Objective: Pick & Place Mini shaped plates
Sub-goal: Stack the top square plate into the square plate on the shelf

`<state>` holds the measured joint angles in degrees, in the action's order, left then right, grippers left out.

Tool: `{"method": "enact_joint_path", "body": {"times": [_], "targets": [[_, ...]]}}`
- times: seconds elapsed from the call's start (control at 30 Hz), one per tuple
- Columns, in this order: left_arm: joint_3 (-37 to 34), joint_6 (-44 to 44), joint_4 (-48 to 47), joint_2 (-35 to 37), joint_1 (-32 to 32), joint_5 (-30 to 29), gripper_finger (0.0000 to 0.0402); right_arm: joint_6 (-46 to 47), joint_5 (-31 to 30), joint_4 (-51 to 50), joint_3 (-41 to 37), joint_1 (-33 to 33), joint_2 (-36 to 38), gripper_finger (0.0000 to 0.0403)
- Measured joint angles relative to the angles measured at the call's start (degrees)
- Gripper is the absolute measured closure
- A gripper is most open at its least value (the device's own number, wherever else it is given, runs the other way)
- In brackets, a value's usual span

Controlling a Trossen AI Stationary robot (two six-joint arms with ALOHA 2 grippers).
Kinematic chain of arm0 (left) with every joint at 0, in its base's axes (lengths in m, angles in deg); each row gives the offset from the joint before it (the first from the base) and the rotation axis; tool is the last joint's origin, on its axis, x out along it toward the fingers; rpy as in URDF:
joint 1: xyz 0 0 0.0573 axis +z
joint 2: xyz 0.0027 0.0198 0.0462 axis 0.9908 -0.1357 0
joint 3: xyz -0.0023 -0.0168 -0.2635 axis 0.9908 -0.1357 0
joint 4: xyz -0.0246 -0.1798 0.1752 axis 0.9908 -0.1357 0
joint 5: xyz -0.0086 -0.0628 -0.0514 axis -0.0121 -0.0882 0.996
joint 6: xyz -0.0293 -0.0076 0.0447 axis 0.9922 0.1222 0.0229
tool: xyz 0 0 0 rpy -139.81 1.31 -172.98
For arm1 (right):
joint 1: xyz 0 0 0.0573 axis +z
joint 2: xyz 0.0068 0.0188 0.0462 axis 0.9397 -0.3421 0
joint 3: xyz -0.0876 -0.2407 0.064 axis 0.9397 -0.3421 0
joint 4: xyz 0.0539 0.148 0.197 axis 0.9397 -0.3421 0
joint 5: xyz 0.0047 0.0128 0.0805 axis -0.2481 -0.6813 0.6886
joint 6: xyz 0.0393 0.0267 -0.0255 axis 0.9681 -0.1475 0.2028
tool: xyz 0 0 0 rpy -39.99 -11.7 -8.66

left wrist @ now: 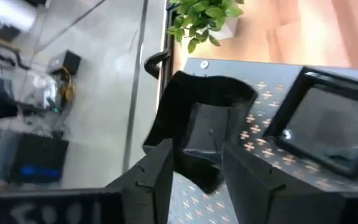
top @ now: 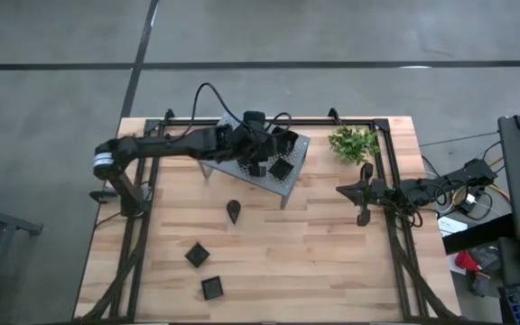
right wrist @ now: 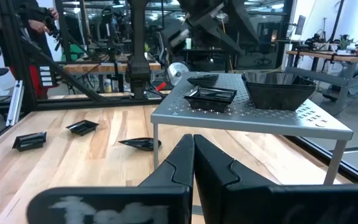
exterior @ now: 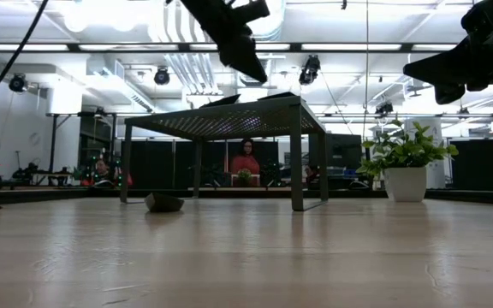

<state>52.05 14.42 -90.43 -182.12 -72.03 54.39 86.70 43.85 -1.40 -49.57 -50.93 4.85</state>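
Fingers (left wrist: 160, 180) of the left gripper (left wrist: 194, 171) pinch a plate (left wrist: 201, 134) over the shelf (top: 289, 185): placing step. Next, lower and release. 3 plates (top: 197, 255) lie on the table (top: 332, 262). Right gripper (right wrist: 193, 163) waits closed, near the plant (top: 352, 143).

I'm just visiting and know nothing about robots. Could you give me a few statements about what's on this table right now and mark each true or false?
1. Three mini plates lie on the bare wood, off the grey shelf. True: a teardrop plate and two square plates.
2. The left gripper hangs over the shelf. True.
3. The plant stands on the shelf. False: it stands on the table beside it.
4. The right gripper holds a plate. False: its jaws are shut and empty.
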Motion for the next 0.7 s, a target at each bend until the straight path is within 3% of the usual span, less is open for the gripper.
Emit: {"method": "enact_joint_path", "body": {"times": [0.43, 0.7], "targets": [[0.7, 16.4, -19.1, 4.1, -10.5, 0.2, 0.027, 0.0, 0.0, 0.0, 0.0, 0.0, 0.0, 0.0394], [0.4, 27.1, -26.0, 4.3, -18.8, 0.2, 0.0271, 0.0, 0.0, 0.0, 0.0, 0.0, 0.0, 0.0394]]}}
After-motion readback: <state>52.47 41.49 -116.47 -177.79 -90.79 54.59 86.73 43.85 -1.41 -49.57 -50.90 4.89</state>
